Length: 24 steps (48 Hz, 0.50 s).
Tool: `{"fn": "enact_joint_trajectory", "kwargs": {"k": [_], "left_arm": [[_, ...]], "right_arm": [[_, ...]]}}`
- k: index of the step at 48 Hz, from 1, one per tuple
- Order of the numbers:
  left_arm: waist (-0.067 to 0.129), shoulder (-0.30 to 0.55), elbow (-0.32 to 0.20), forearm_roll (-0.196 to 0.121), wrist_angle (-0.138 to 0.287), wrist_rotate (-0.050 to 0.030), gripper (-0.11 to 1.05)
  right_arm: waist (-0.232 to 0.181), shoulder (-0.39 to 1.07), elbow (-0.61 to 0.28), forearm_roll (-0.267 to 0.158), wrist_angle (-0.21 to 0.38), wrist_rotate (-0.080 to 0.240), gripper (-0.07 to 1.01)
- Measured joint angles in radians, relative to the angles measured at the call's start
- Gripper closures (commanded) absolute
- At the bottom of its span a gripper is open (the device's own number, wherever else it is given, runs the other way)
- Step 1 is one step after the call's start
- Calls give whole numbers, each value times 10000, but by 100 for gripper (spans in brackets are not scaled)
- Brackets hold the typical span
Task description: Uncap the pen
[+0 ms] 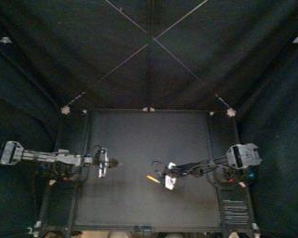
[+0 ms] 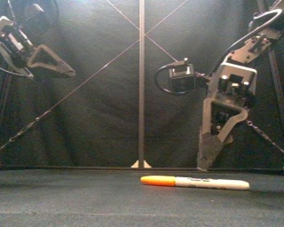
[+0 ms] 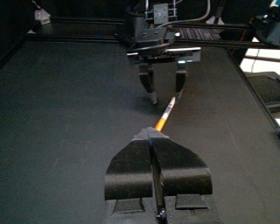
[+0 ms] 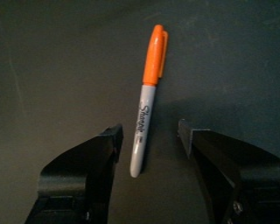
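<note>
Orange-capped pen (image 4: 146, 96) is lying flat; I'm hovering right gripper (image 4: 150, 131) wide over it, left gripper (image 3: 154, 133) closed. Off-centre pinch risks rolling it.

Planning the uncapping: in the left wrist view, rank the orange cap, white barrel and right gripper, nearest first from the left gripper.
1. Orange pen cap, just ahead.
2. White pen barrel, beyond the cap.
3. Right gripper, farthest, over the barrel.

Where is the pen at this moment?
The pen lies flat on the table, just right of the middle in the front view, its orange cap pointing left, under the open right hand.
</note>
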Motion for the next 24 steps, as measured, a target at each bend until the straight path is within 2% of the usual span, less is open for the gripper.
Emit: {"fn": "enact_joint_trajectory", "kwargs": {"k": [11, 19, 24], "left_arm": [[0, 0, 15, -77, 0, -15, 49], [0, 0, 15, -123, 0, -15, 42], [0, 15, 15, -184, 0, 0, 41]], "right_arm": [[15, 414, -138, 31, 15, -15, 7], [46, 644, -276, 77, 46, -15, 8], [46, 752, -368, 77, 107, -46, 14]]}}
